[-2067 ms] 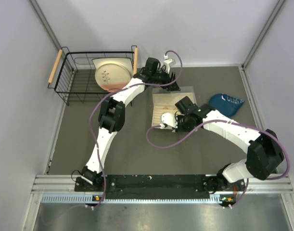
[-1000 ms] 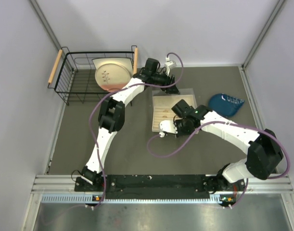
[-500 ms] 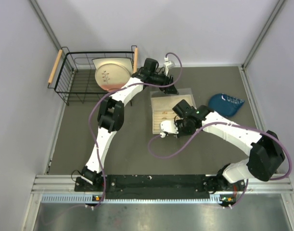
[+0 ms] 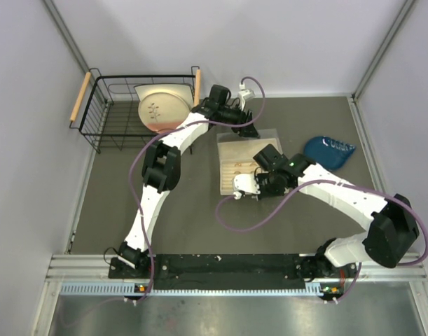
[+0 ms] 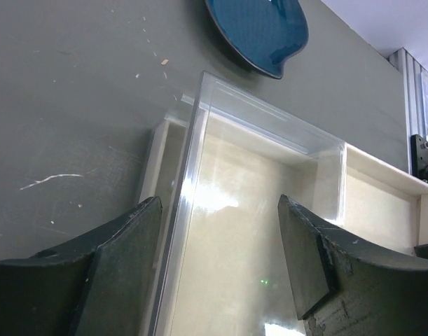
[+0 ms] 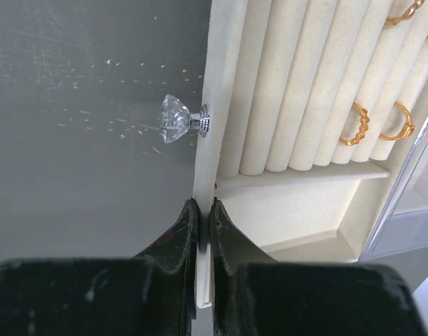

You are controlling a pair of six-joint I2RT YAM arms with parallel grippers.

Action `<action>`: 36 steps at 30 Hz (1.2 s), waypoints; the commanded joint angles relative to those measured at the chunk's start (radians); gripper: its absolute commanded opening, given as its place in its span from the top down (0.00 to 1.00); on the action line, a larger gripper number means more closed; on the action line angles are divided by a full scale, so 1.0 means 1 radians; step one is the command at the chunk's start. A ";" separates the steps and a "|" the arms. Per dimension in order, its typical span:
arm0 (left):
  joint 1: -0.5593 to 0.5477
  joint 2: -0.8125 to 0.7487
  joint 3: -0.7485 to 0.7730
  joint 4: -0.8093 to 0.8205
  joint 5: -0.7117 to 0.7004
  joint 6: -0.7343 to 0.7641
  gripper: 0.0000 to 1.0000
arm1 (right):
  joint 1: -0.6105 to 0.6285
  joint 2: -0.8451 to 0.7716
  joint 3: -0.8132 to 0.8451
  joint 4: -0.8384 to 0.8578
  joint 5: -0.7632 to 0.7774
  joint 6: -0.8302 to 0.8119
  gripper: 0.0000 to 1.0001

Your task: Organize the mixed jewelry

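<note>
Right claw (image 6: 204, 207): fingers are pressing together on the lower edge of the drawer front (image 6: 205, 84), clamping the thin beige panel between them.

Drawer: one, beige, standing pulled out toward the arms from the box (image 4: 236, 157) on the grey tabletop (image 4: 108, 203). One clear faceted knob (image 6: 177, 120) is sticking out of the front panel, just above the claw.

Drawer contents: a row of padded beige rolls (image 6: 291, 84) is running side to side. Gold rings (image 6: 359, 124) are sitting in the grooves between the rolls; four are showing in the right wrist view. Two are lying side by side near the low end of the rolls, one is at the upper edge, and one is being cut off by the frame.

Cover (image 5: 256, 140): one, clear, lying over the box top.

Left claw (image 5: 217, 241): fingers are standing well apart over the far side of the box, the cover's long edge running between them; contact cannot be told.

Dish (image 4: 329, 150): one, blue, lying right of the box.

Basket (image 4: 143, 77): one, black wire, at far left, holding one cream plate (image 4: 161, 108) leaning inside.
</note>
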State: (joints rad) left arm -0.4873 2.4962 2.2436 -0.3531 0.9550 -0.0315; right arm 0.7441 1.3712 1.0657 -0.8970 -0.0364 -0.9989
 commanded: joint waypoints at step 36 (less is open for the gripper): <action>0.023 0.009 0.031 0.101 0.105 -0.107 0.20 | 0.055 -0.164 -0.194 0.351 -0.039 0.100 1.00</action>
State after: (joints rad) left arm -0.4717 2.4962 2.2436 -0.3038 1.0317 -0.1246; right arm 0.7654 1.2430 0.8772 -0.6666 -0.0937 -0.8917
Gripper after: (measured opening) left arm 0.802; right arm 0.027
